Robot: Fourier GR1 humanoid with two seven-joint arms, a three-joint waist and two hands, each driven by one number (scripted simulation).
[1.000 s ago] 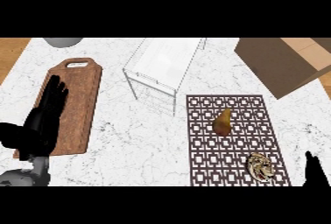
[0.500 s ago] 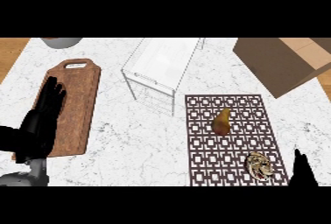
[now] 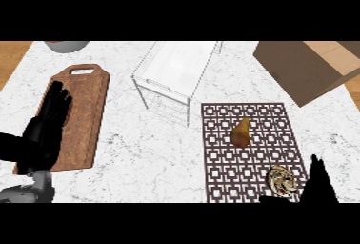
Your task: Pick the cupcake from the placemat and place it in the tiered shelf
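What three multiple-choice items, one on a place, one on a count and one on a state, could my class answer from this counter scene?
1. Where is the cupcake?
A. on the cutting board
B. on the placemat's near right corner
C. in the shelf

2. How many things lie on the placemat?
A. two
B. four
C. none

3. How is the left hand?
A. curled round the cupcake
B. open, over the cutting board
C. inside the cardboard box

Key: 1 B, it sits by the right hand at the mat's near corner. 2 A, the cupcake and a pear. 3 B, its fingers are straight and hold nothing.
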